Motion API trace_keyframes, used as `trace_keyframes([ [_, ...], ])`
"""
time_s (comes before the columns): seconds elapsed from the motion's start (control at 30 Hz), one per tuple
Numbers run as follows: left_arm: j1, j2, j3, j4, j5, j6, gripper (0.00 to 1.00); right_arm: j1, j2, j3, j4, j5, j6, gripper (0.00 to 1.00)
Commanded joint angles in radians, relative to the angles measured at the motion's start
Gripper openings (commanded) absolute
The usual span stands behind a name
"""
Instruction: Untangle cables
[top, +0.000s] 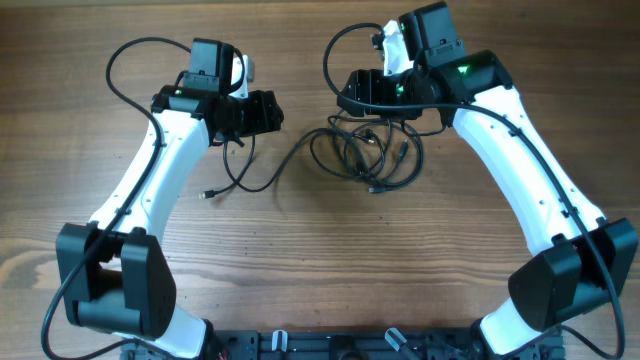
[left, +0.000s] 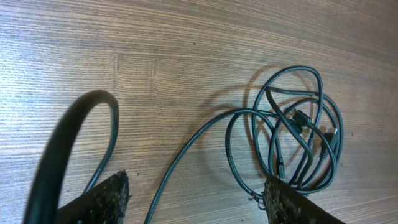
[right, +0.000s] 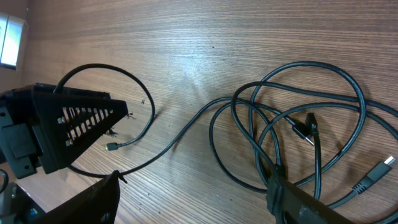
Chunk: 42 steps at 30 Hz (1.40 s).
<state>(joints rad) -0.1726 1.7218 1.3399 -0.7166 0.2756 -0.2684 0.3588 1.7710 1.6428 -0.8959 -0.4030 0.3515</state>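
As both wrist views show, the left jaws stand wide apart and hold nothing; one strand of the thin black cords in loose tangled loops (left: 300, 118) runs across the brown wooden desk (left: 155, 50) between them. The right jaws are equally spread and empty, with the tangle close at one side; contact cannot be told.

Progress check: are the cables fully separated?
No, the cables lie in one tangle of crossing loops, with a single strand trailing off.

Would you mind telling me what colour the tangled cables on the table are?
The cables are black; the right wrist view shows them best.
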Motion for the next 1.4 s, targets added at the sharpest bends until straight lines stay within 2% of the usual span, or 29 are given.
trace_keyframes([
  [0.0,0.001,-0.038,0.016,0.003,-0.011,-0.004,0.71,0.005,0.012,-0.002,0.005,-0.002,0.034,0.77],
  [0.1,0.001,-0.067,0.016,-0.001,-0.003,-0.025,0.75,0.005,0.013,-0.002,0.010,-0.002,0.042,0.77],
  [0.13,0.001,-0.080,0.016,-0.003,0.001,-0.040,0.82,0.005,0.013,-0.002,0.012,-0.002,0.042,0.77],
  [0.17,0.001,-0.090,0.016,-0.006,0.013,-0.040,0.84,0.005,0.013,-0.002,0.013,-0.002,0.042,0.77],
  [0.27,0.001,-0.126,0.016,-0.036,0.039,-0.040,0.88,0.005,0.013,-0.002,0.012,-0.001,0.043,0.77],
  [0.63,0.001,-0.145,0.016,-0.103,0.073,-0.040,0.92,0.009,0.017,-0.002,-0.002,0.000,0.042,0.77],
  [0.77,0.005,-0.145,0.016,-0.078,0.071,-0.053,0.87,0.009,0.021,-0.002,-0.003,0.007,0.041,0.77],
  [0.87,0.032,-0.146,0.016,-0.038,0.072,-0.133,0.86,0.009,0.023,-0.002,-0.002,0.007,0.041,0.77],
  [1.37,0.164,-0.264,0.016,-0.037,0.129,-0.133,0.93,0.009,0.023,-0.002,0.021,0.006,0.044,0.77],
])
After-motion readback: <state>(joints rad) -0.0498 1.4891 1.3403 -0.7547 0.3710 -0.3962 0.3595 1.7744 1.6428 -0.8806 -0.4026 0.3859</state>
